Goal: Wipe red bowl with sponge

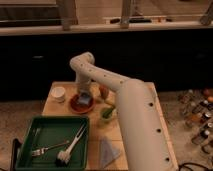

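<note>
Status: my gripper (84,94) is down over the red bowl (74,105), at the back left of the wooden table (96,131). The sponge (85,100) is in the gripper, over the bowl's right half. From this angle the wrist hides the contact, but the sponge moves with the gripper, so call it held. My read is that this is the wipe step itself: the sponge is in the gripper and over the dish. Assuming I have hold, the next move calls for light downward pressure and a sweep around the inside. It has to stay within the rim so the shallow dish doesn't skate or tip. If the hold isn't there, I re-grasp first. Clearances: the small white cup (59,93) is just left of the bowl, so a leftward stroke should be kept short. A green item (106,114) sits near on the front right. The green tray (50,119) with a brush (67,152) and a fork (45,148), and the grey-blue cloth (108,152), are towards the front, out of the stroke path.
</note>
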Robot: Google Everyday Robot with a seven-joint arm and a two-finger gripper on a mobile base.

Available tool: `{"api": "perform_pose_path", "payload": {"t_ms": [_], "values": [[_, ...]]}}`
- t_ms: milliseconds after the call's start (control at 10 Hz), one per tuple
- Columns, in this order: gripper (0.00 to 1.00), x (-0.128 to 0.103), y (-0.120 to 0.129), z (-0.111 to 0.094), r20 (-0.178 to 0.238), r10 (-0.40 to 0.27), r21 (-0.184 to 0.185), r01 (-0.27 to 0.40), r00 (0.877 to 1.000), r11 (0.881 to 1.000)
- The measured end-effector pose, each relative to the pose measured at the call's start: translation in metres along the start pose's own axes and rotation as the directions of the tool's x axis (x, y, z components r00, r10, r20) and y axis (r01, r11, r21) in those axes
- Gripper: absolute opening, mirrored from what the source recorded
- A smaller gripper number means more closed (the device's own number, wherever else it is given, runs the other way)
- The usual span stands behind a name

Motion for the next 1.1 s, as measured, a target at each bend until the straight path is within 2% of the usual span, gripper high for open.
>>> {"api": "perform_pose_path", "payload": {"t_ms": [300, 600, 900, 1100], "values": [[0.00, 0.001, -0.031, 0.007, 0.011, -0.054, 0.000, 0.054, 0.998, 0.999], [0.00, -0.015, -0.051, 0.009, 0.038, -0.142, 0.007, 0.142, 0.989, 0.990], [0.00, -0.047, -0.038, 0.009, 0.076, -0.181, -0.004, 0.182, 0.981, 0.983], [0.00, -0.056, -0.019, 0.010, 0.094, -0.172, -0.016, 0.174, 0.981, 0.985]]}}
